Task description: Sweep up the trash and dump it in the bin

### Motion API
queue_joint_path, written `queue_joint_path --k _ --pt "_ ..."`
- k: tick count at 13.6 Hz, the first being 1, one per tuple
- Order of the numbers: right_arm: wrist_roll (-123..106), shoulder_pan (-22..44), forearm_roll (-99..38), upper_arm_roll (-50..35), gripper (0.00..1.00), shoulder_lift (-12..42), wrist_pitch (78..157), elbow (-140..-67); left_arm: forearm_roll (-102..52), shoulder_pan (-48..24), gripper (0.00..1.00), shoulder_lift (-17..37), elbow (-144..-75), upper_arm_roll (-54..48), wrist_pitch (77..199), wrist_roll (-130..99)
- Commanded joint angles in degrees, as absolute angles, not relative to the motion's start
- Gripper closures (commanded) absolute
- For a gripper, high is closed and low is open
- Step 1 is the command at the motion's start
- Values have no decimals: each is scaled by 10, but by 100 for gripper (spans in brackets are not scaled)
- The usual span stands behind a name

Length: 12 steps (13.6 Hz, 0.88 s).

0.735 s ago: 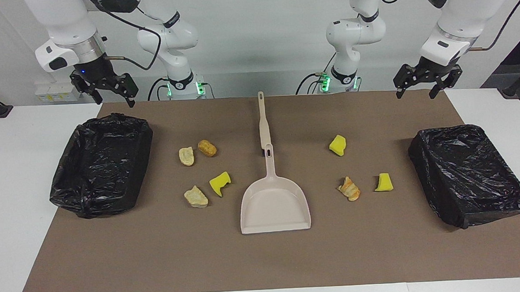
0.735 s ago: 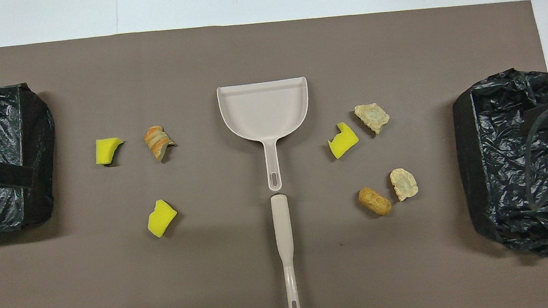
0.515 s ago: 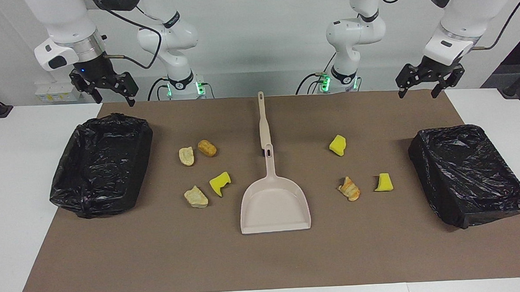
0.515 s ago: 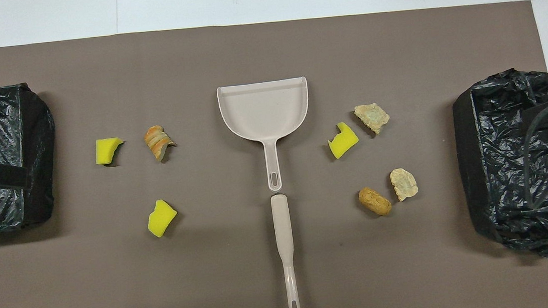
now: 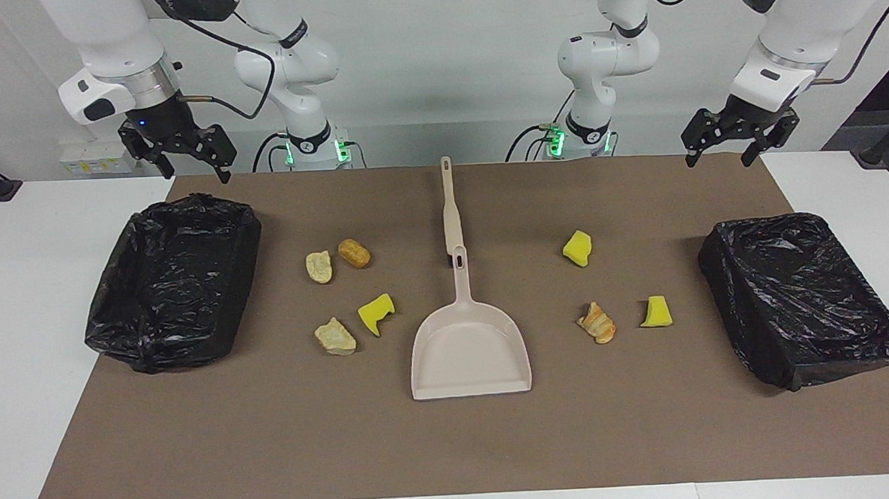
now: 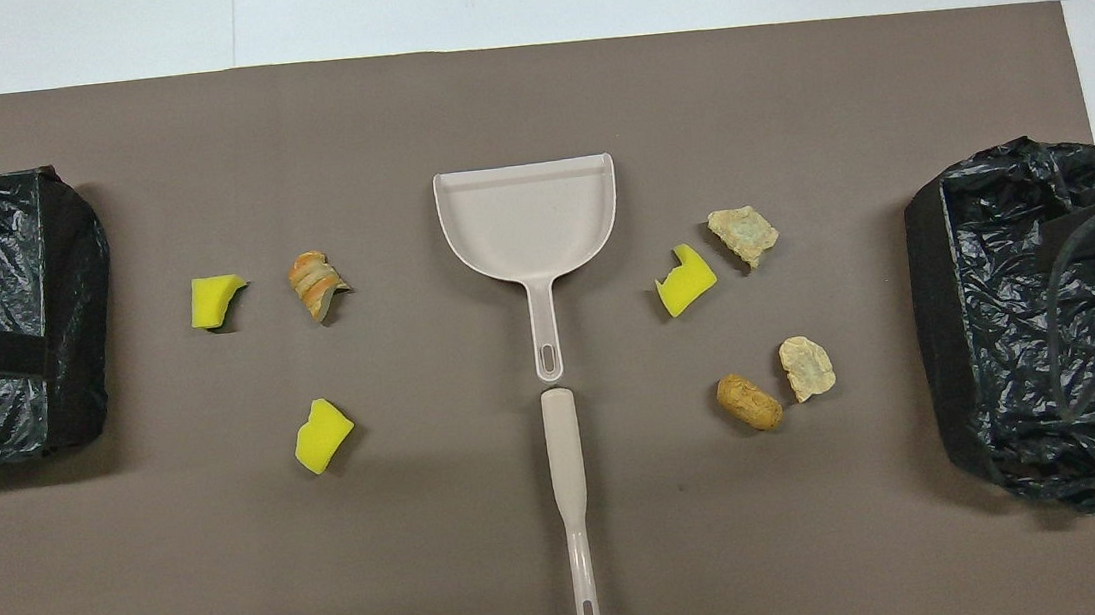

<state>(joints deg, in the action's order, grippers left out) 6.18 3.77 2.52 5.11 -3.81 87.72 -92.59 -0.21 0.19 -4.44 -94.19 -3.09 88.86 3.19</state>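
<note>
Nearest the robots, left gripper (image 5: pixel 740 135) and right gripper (image 5: pixel 178 152) waiting high over their own ends of the white worktop (image 5: pixel 26 298), jaws of both open and empty.

Then the long beige plastic brush (image 5: pixel 450 204), stiff and smooth, best taken at the thin handle.

Beside it, toward the left arm's end, a bright yellow sponge chunk (image 5: pixel 578 248); toward the right arm's end, a golden-brown bread roll (image 5: pixel 354 253) close to a pale tan bread piece (image 5: pixel 319 267). All loose on the brown paper mat (image 5: pixel 273 437).

Farther out, a notched yellow sponge chunk (image 5: pixel 376 313), a crusty tan bread lump (image 5: pixel 335 337), a striped croissant-like piece (image 5: pixel 597 322), a wedge-shaped yellow sponge chunk (image 5: pixel 656 311).

Probably all light; sponge soft and springy, bread crumbly, so pushed rather than pinched.

Between the groups, the beige plastic dustpan (image 5: pixel 471 387), rigid, to be held by the handle.

At each end, a bin lined with crinkled black bag (image 5: pixel 172 284) (image 5: pixel 803 297).
</note>
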Motion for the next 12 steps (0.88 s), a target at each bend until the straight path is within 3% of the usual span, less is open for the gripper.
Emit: queue_joint_path --k 1,3,6,8,12 --pt "82 41 27 48 0 -32 861 -919 -10 4 0 -58 -955 -33 882 33" --pt "103 41 25 44 0 -20 849 -904 -10 3 0 -60 -955 -33 881 33" --pt "138 41 -9 21 0 44 863 -854 -10 4 0 -60 -956 -33 879 34" --pt "184 76 -12 14 0 84 895 -819 -10 4 0 -60 -957 -33 879 35" --pt "286 170 -13 9 0 155 995 -815 -10 3 0 -60 -969 -33 884 38"
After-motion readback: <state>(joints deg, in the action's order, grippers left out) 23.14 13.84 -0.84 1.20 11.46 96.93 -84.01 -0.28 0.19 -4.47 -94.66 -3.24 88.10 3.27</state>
